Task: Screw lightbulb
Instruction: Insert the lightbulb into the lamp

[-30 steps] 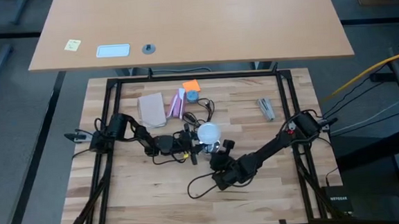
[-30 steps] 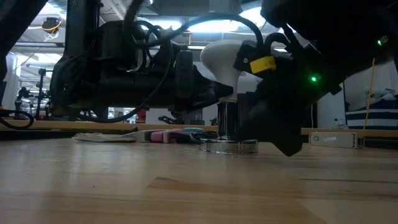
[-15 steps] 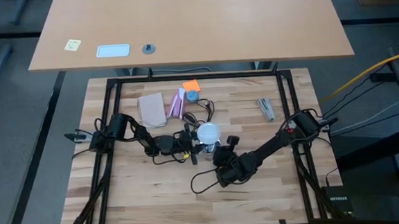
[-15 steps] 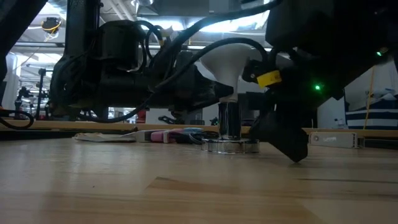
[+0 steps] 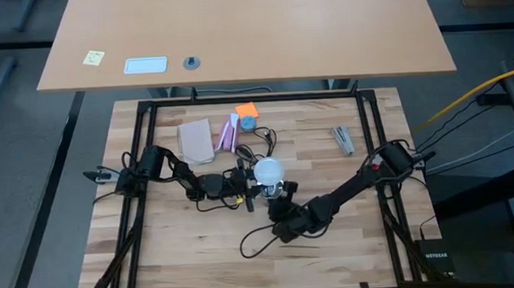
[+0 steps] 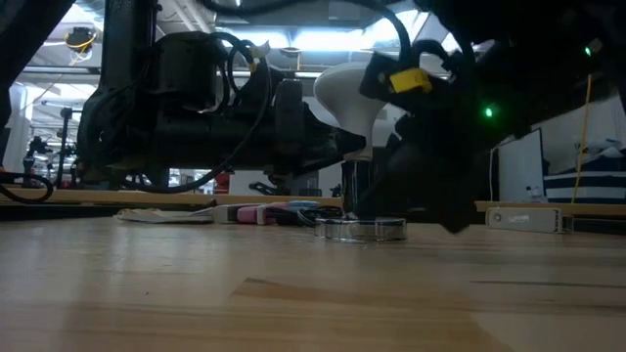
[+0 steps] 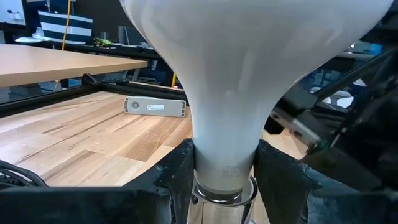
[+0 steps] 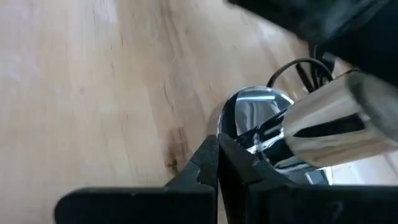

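Over the last second we have swung our closed, empty right gripper [image 8: 217,152] around the shiny silver socket [image 8: 267,134] – nudging it round, we judge – while our left gripper [image 7: 221,171] stays clamped on the frosted white lightbulb's [image 7: 249,68] neck just above that socket.

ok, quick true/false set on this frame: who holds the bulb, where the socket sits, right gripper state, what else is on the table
1. The left gripper clamps the lightbulb at its narrow neck. True.
2. The lightbulb lies on its side on the table. False: it stands upright, globe on top, neck down in the silvery socket.
3. The right gripper is wide open. False: its fingers are shut, tips down by the socket's base.
4. A pink-and-white packet lies apart from the socket, toward the far edge of the table. True.
5. The socket hangs in the air. False: its base rests on the table.
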### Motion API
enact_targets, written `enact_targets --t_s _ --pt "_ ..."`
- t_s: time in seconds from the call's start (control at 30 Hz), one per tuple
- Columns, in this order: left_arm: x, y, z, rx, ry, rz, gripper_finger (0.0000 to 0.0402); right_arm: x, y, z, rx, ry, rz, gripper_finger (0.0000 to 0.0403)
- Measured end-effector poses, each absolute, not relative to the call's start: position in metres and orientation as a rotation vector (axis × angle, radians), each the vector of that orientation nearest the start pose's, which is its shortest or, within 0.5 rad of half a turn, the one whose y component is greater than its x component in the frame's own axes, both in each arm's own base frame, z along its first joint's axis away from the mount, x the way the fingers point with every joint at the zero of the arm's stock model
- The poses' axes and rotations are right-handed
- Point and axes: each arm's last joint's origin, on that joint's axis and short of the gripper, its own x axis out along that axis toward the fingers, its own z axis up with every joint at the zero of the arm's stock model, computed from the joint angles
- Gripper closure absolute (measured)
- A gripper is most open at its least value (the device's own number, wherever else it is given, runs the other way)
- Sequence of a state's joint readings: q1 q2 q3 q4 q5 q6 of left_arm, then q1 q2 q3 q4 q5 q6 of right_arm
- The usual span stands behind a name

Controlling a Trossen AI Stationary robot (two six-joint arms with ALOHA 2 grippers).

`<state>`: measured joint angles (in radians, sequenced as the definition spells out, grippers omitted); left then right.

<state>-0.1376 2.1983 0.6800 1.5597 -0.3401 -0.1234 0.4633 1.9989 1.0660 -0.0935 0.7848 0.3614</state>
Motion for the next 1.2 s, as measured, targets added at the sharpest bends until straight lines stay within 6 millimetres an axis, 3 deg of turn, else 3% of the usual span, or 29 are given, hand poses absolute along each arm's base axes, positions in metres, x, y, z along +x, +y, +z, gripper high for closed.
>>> enact_targets --t_s 0.4,0.8,1.2 --pt "0.341 -0.038 0.080 -0.133 -0.053 0.200 0.0259 0.339 0.147 0.092 -0.270 0.800 -0.428 0.0397" --pt "0.341 -0.037 0.080 -0.130 -0.051 0.212 0.0259 0.324 0.139 0.088 -0.184 0.816 -0.648 0.0397" --pt "0.341 -0.036 0.080 -0.130 -0.056 0.223 0.0259 0.332 0.108 0.088 -0.200 0.828 -0.760 0.0397"
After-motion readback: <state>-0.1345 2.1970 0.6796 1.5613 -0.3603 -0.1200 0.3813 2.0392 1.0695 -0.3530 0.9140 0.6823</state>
